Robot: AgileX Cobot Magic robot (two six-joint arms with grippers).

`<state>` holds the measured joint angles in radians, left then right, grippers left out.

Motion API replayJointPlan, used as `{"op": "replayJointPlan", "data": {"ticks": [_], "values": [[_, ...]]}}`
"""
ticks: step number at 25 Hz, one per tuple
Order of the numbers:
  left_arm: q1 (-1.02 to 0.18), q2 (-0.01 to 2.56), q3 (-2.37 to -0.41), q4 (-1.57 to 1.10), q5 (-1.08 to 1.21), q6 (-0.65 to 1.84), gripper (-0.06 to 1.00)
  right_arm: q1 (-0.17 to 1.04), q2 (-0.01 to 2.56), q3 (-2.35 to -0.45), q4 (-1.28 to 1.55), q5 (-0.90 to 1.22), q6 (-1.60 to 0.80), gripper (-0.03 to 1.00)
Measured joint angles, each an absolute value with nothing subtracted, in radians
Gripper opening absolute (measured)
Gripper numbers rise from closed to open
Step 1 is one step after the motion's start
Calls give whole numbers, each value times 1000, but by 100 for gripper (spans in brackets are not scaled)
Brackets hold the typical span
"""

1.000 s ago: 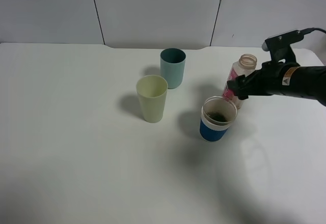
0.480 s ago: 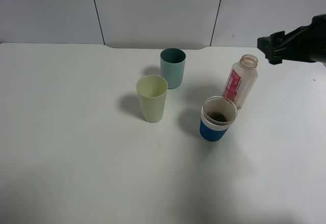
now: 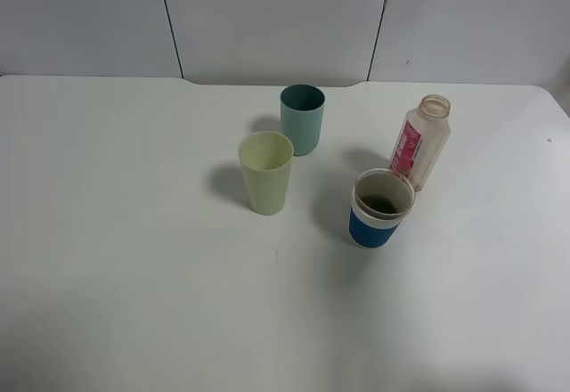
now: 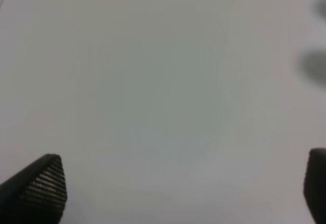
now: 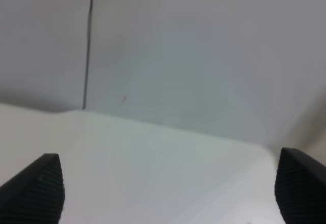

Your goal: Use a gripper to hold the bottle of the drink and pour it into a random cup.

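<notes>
The clear bottle (image 3: pixel 419 143) with a pink-red label stands upright and capless on the white table (image 3: pixel 134 276), right of middle. It looks nearly empty. Just in front of it stands the blue cup (image 3: pixel 382 208) with a white band, holding a little dark drink (image 3: pixel 383 204). Neither arm shows in the exterior high view. My left gripper (image 4: pixel 183 183) is open over bare table, its fingertips (image 4: pixel 43 183) wide apart. My right gripper (image 5: pixel 165 183) is open and empty, facing the back wall and the table's far edge.
A teal cup (image 3: pixel 303 118) stands at the back middle. A pale yellow-green cup (image 3: pixel 265 172) stands in front of it to the left. Grey wall panels (image 3: pixel 267 18) rise behind the table.
My right gripper let go of the bottle, rose and drew back to the right, then left the exterior high view. The bottle stays upright beside the blue cup.
</notes>
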<state>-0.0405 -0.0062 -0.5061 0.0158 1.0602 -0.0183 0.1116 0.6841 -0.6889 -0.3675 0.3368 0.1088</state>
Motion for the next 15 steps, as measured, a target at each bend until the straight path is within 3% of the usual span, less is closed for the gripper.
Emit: {"op": "replayJointPlan", "data": {"ticks": [9,15], "values": [[-40,-6,-506,16,1060,-18,93,112,356,-804,-388,762,109,81],[-40,-6,-506,16,1060,-18,93,112,178,-812,-258,958,109,81]]}}
